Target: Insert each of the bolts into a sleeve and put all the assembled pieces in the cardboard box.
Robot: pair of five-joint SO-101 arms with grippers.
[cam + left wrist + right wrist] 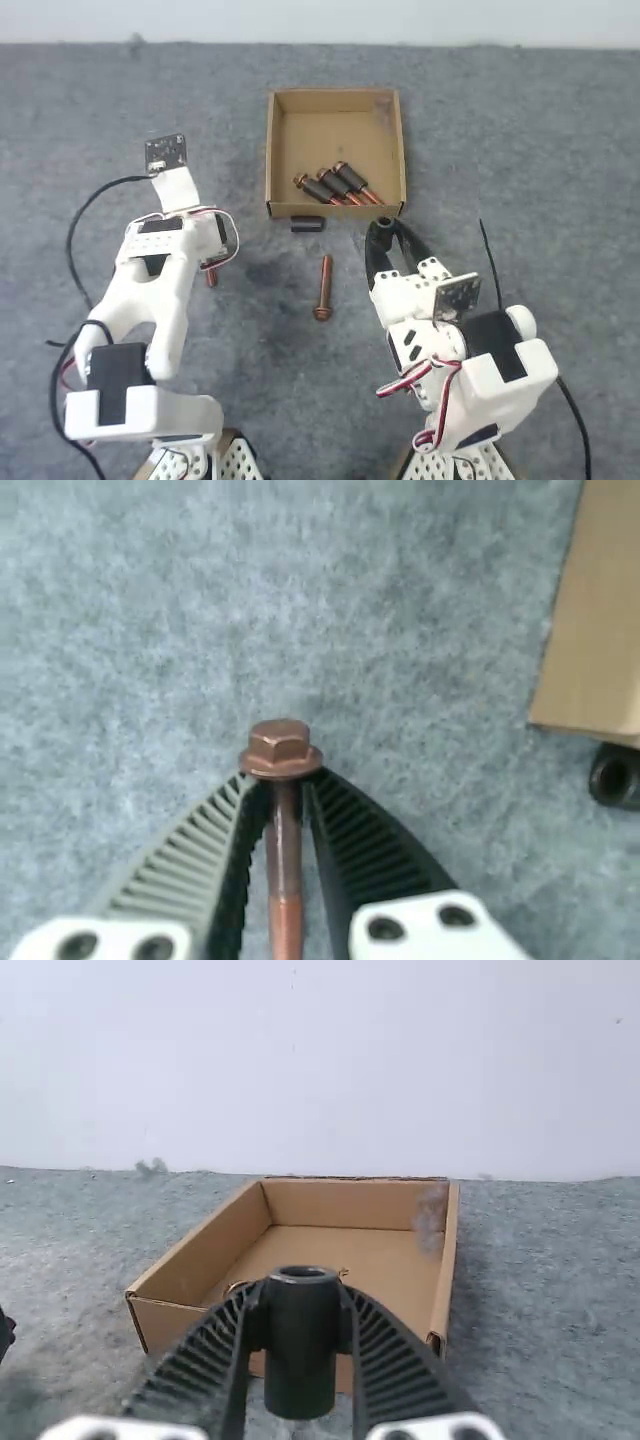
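- The left claw, with black ribbed fingers, is pinched on a copper-coloured hex-head bolt. The shank runs between the two fingers, and the head sticks out just past their tips.
- Under that bolt head lies the grey felt-like table cover. In the high view this claw sits well to the left of the box, low over the cover.
- The right claw, also black and ribbed, is clamped on a black cylindrical sleeve, which it grips by its sides. The sleeve's open bore shows at the end beyond the fingertips.
- In the high view the right claw is just outside the near right corner of the open brown cardboard box.
- Inside the box, against its near wall, three assembled pieces lie side by side at a slant. Each is a copper bolt inside a dark sleeve.
- A second black sleeve lies on its side on the cover, just outside the box's near wall.
- A second copper bolt lies flat between the two arms, near that sleeve but apart from it, with its head towards the arms.
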